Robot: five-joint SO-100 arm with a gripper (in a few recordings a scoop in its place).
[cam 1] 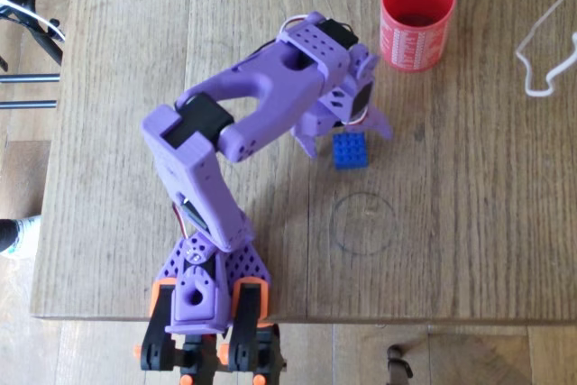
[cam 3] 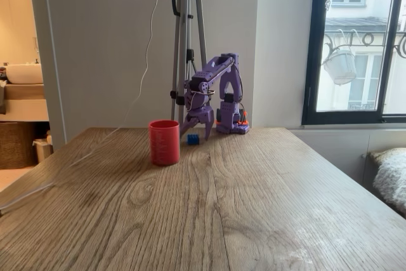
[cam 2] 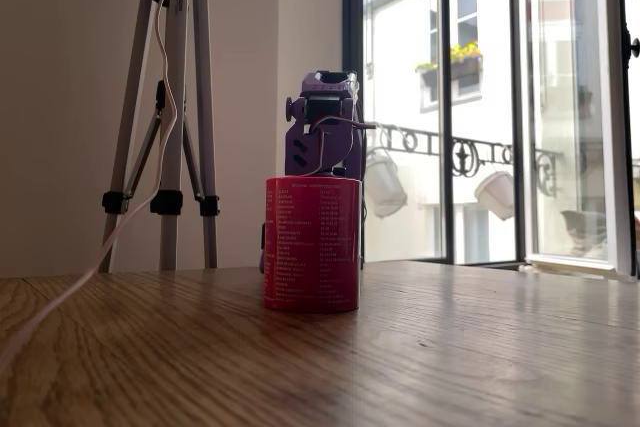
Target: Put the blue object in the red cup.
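Wooden table [cam 1: 469,223] carries everything: purple arm [cam 1: 243,123] centre frame overhead, red cup [cam 1: 416,17] upper right, blue object [cam 1: 350,151] flat on the wood at centre, so no grasp yet and the whole pick-and-drop is left. Gripper [cam 1: 347,137] sits over the brick, jaws spread wide, fingers either side. Overhead view gives the brick-to-cup gap; in a fixed view the cup [cam 2: 312,244] hides the brick, in the other the brick [cam 3: 193,139] peeks out just right of the cup [cam 3: 164,142].
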